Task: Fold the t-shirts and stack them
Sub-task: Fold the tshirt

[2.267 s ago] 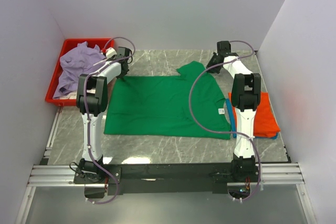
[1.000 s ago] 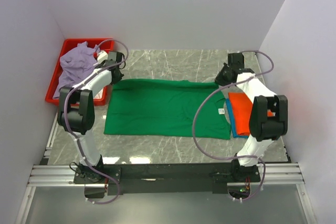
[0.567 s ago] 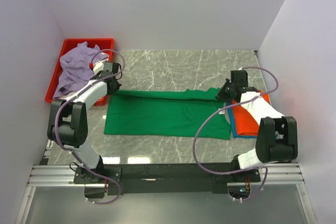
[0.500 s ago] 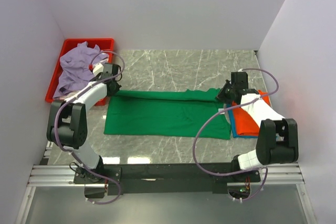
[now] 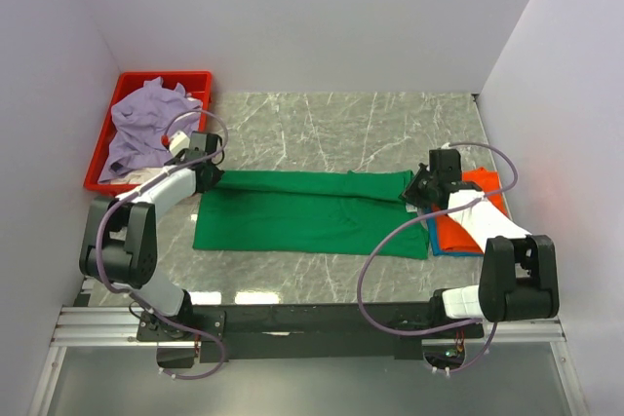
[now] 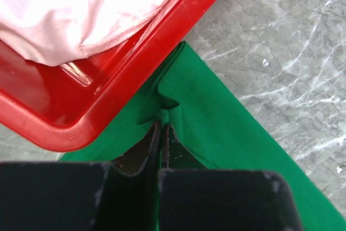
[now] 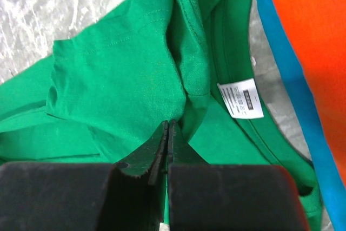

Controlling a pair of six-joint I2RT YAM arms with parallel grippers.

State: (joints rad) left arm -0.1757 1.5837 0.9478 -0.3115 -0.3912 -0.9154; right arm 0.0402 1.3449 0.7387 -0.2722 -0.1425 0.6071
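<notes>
At the left, a lavender t-shirt (image 5: 141,124) is seen heaped unfolded in the red tray (image 5: 102,158), with a pale garment (image 6: 81,9) beneath it, evidently kept there until their turn. Just beside the tray's near corner, the left gripper (image 5: 208,176) is held low over the marble table (image 5: 322,124), its jaws clenched on a pinch of cloth at the left end of the green t-shirt (image 5: 312,221); the wrist view shows the fabric puckered up between the closed fingertips. The green t-shirt is spread as a long band across the middle of the table, its far edge gripped at both ends, so that, by all appearances, it can be carried evenly toward the near hem in a lengthwise fold without sagging or twisting. At the collar end, where a white label (image 7: 241,98) is turned up, the right gripper (image 5: 417,192) is likewise clamped on a bunched fold of green cloth. Furthest right, an orange t-shirt (image 5: 468,226) is stacked, already folded, on a blue t-shirt (image 5: 432,238), just beside the green collar, presumably the pile to which this one will be added.
</notes>
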